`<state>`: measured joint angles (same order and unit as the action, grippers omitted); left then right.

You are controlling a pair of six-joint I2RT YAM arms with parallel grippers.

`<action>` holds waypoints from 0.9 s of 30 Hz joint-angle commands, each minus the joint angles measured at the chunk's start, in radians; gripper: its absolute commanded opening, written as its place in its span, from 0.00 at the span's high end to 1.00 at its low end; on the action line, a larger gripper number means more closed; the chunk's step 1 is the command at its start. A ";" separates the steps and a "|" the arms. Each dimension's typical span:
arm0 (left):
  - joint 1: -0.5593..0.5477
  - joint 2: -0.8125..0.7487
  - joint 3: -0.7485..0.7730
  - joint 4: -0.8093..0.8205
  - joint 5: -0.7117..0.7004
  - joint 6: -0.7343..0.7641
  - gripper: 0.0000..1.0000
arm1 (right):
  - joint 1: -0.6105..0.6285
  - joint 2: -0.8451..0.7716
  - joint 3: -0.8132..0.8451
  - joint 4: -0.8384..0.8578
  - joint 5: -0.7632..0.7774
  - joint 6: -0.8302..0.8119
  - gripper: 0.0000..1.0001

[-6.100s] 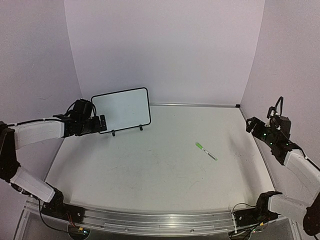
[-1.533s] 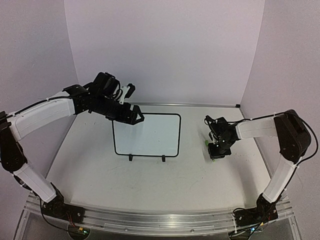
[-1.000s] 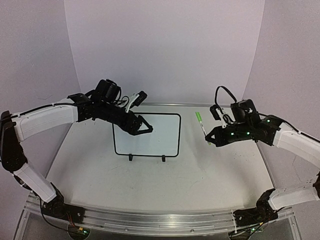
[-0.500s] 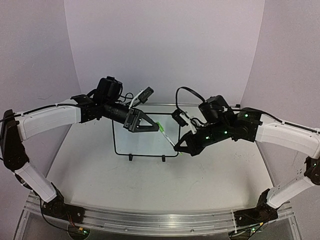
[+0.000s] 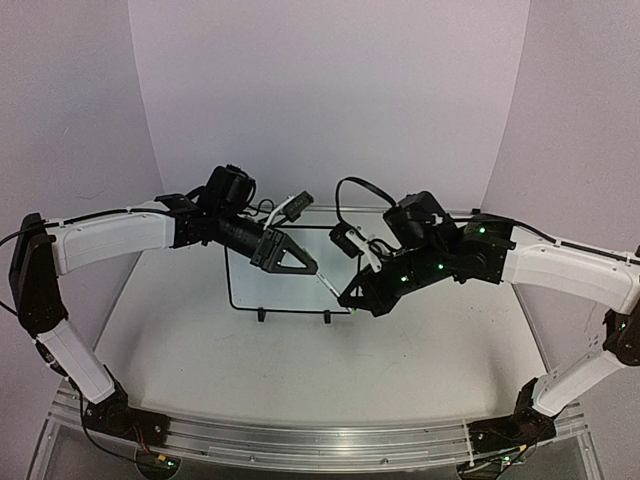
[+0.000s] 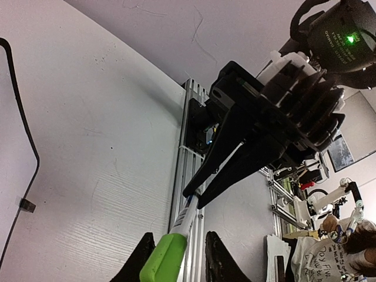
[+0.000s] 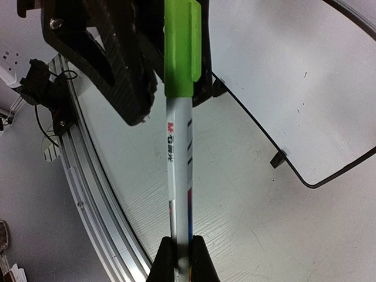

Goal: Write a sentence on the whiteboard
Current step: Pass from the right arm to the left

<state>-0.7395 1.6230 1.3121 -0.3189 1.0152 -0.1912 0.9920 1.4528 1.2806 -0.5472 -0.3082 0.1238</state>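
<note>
Bridging both jaws, marker (image 5: 329, 287) above whiteboard (image 5: 268, 295).

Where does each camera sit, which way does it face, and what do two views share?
Top external: fixed above and behind the arms, facing down and forward over the table and whiteboard; both arms show.
Left wrist: on the left arm, looking past its own fingers along the marker toward the right gripper.
Right wrist: on the right arm, looking past its own fingers, which pinch the marker, toward the left gripper.
Shared: both wrist views show the marker and the whiteboard's frame, from opposite ends.
</note>
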 commanded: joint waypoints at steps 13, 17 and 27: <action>0.000 -0.004 0.043 -0.052 0.006 0.057 0.62 | 0.009 0.020 0.059 -0.076 0.019 -0.041 1.00; 0.000 -0.002 0.044 -0.052 0.004 0.056 0.65 | 0.017 0.029 0.069 -0.087 0.012 -0.047 1.00; 0.000 -0.006 0.038 -0.049 0.006 0.056 0.76 | 0.028 0.043 0.088 -0.114 0.027 -0.059 1.00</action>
<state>-0.7395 1.6238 1.3136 -0.3676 1.0168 -0.1541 1.0109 1.4902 1.3291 -0.6367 -0.3009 0.0815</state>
